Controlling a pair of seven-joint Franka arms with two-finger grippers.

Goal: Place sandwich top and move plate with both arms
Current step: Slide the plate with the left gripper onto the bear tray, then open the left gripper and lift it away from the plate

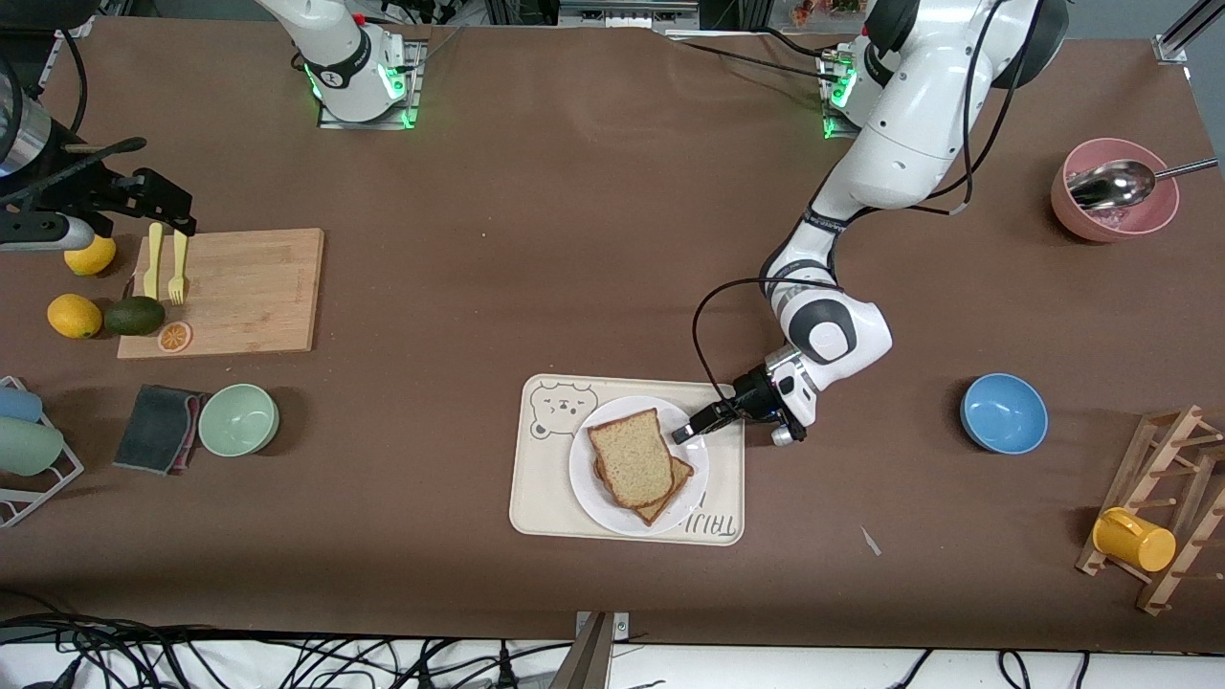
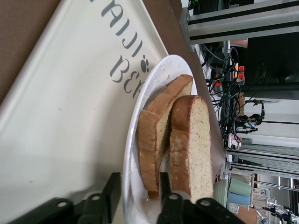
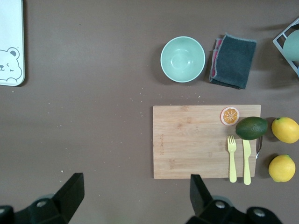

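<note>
The sandwich top [image 1: 632, 457], a tan speckled slice with a brown crust, lies on a second slice [image 1: 678, 483] on the round white plate [image 1: 582, 474]. The plate sits on the cream bear-print tray [image 1: 545, 498]. My left gripper [image 1: 681, 433] is at the plate's rim on the side toward the left arm's end. In the left wrist view its open jaws [image 2: 138, 179] straddle the plate's rim [image 2: 163, 74], one finger outside it and one beside the sandwich top [image 2: 196, 149]. My right gripper [image 1: 172, 218] waits, open and empty [image 3: 136, 182], over the wooden cutting board's corner.
The cutting board [image 1: 239, 287] holds a yellow fork and knife, with an avocado and lemons beside it. A green bowl [image 1: 238, 418] and a grey cloth [image 1: 158, 414] lie nearer the camera. A blue bowl [image 1: 1003, 411], a pink bowl with a spoon [image 1: 1115, 191] and a rack with a yellow cup [image 1: 1134, 539] stand toward the left arm's end.
</note>
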